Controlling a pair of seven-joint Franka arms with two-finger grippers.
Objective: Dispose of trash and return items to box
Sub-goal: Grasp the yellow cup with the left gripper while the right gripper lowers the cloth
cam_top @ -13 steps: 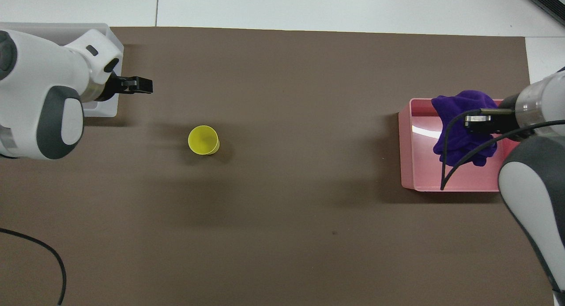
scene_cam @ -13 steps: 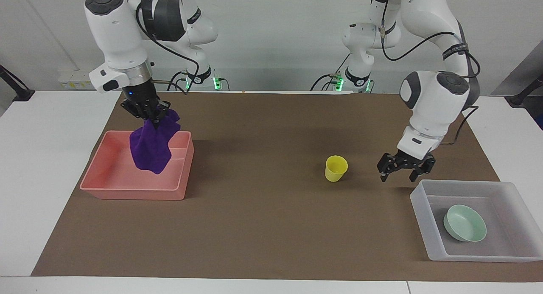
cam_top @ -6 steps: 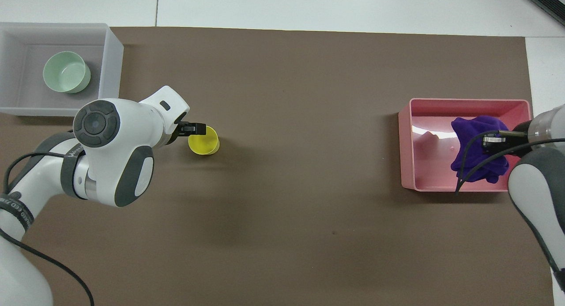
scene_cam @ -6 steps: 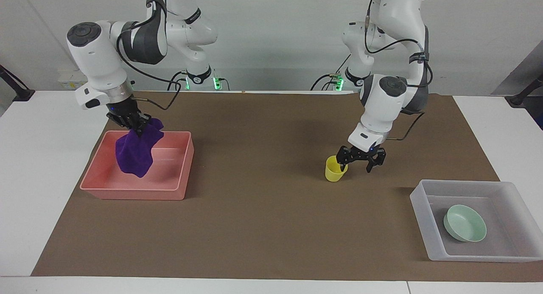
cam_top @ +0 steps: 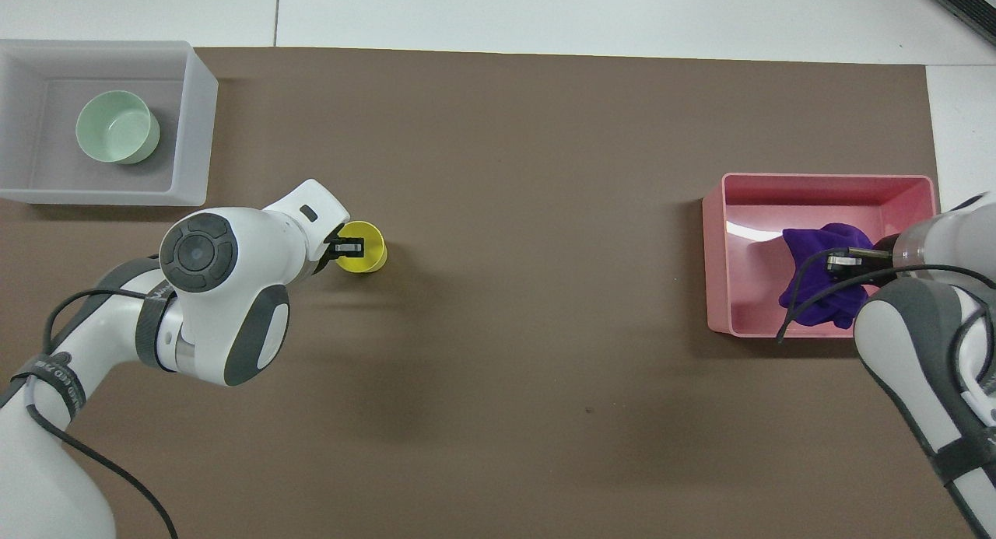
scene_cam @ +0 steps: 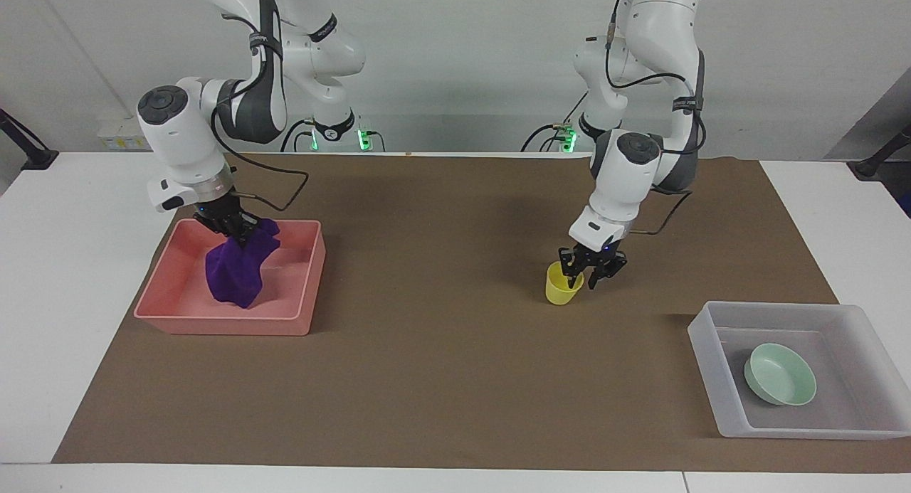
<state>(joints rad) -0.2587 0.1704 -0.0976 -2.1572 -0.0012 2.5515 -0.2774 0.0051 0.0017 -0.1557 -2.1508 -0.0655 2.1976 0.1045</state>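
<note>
The yellow cup (scene_cam: 561,287) stands upright on the brown mat; it also shows in the overhead view (cam_top: 370,248). My left gripper (scene_cam: 588,271) is down at the cup's rim on the side toward the left arm's end, open, with its fingers astride the rim. The purple rag (scene_cam: 235,276) hangs from my right gripper (scene_cam: 239,233), which is shut on its top; the rag's lower end lies inside the pink tray (scene_cam: 228,326). The mint-green bowl (scene_cam: 780,374) lies in the translucent box (scene_cam: 712,361) at the left arm's end.
The brown mat (scene_cam: 441,351) covers most of the table, with white table around it. In the overhead view the box (cam_top: 196,119) and the pink tray (cam_top: 717,267) sit at the two ends of the mat.
My left gripper moved from beside the box to the cup and came down at its rim. My right gripper lowered the rag from above the pink tray into it.
</note>
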